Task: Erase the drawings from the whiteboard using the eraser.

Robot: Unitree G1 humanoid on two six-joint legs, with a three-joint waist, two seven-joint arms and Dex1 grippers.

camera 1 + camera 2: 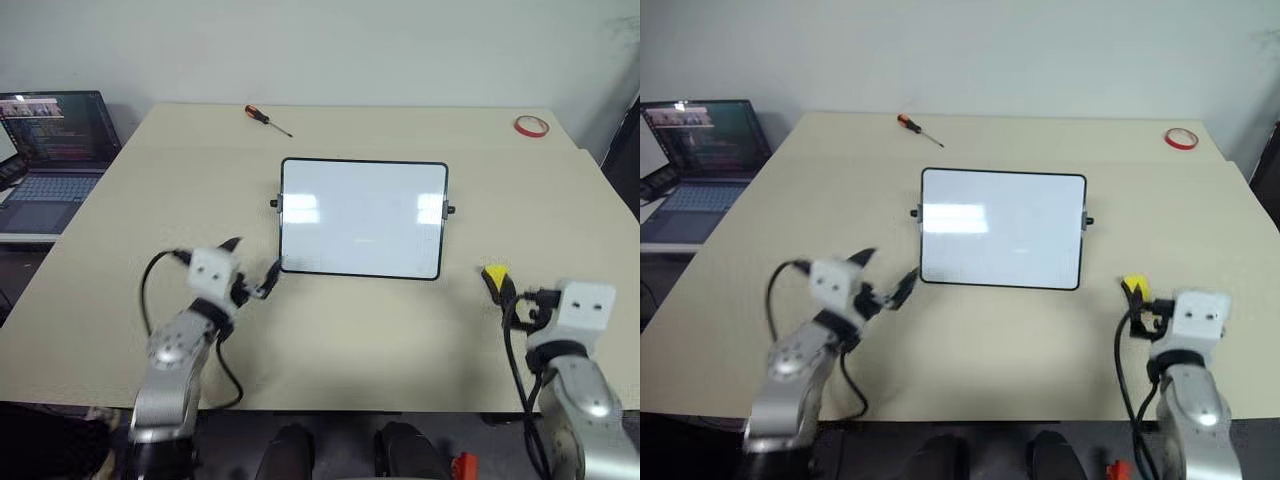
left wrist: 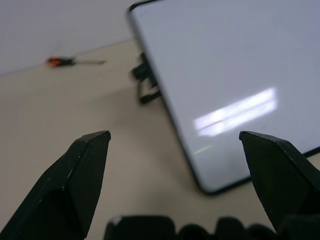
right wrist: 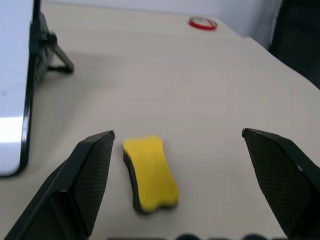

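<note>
While the head views look down over the beige surface, the whiteboard stands at its middle, glossy and with no red drawings to be made out on its face. The eraser lies flat on the surface just right of the board's near right corner, directly ahead of the right pincer. The left pincer hovers beside the board's near left corner. A screwdriver and a red tape ring lie at the far edge, and a laptop sits far left.

From the left wrist view, the left pincer's fingers stand wide apart on nothing, with the board's frame close ahead.

From the right wrist view, the right pincer's fingers are also spread wide and empty; the eraser rests between them, nearer one finger, untouched.

My judgement is that the board looks wiped and the eraser set down. The risks left are small: a left finger could catch the frame and tip the propped board, or the right pincer could nudge the eraser as it moves.
</note>
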